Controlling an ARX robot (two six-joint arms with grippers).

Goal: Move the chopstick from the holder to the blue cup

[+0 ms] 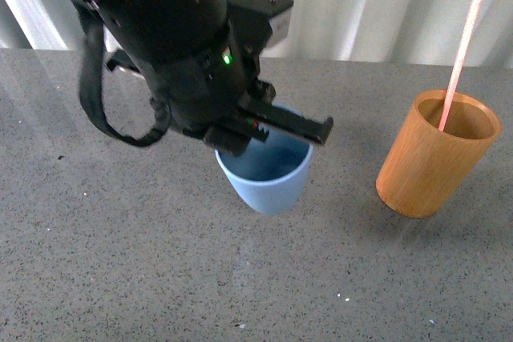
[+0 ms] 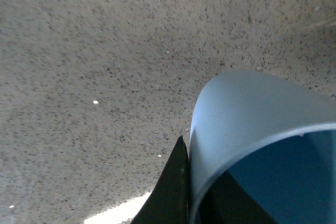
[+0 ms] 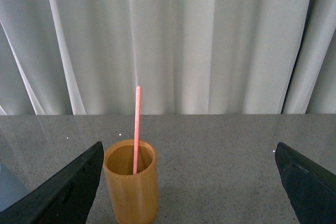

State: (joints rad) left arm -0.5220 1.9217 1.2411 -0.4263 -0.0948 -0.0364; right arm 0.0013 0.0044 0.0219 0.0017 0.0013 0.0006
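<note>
The blue cup [image 1: 268, 175] is near the middle of the grey table, and my left gripper [image 1: 255, 129] is shut on its rim from above. In the left wrist view one black finger [image 2: 173, 192] presses the cup's [image 2: 247, 114] outer wall and the other sits inside. To the right stands the wooden holder [image 1: 437, 158], with one pink chopstick [image 1: 461, 54] leaning out of it. In the right wrist view my right gripper [image 3: 189, 187] is open, facing the holder [image 3: 131, 187] and chopstick [image 3: 137, 124] from a distance. The front view does not show it.
The speckled grey tabletop [image 1: 120, 262] stretches around both cups. A white curtain [image 3: 210, 40] hangs behind the table's far edge. The left arm's black body [image 1: 160, 30] fills the upper left of the front view.
</note>
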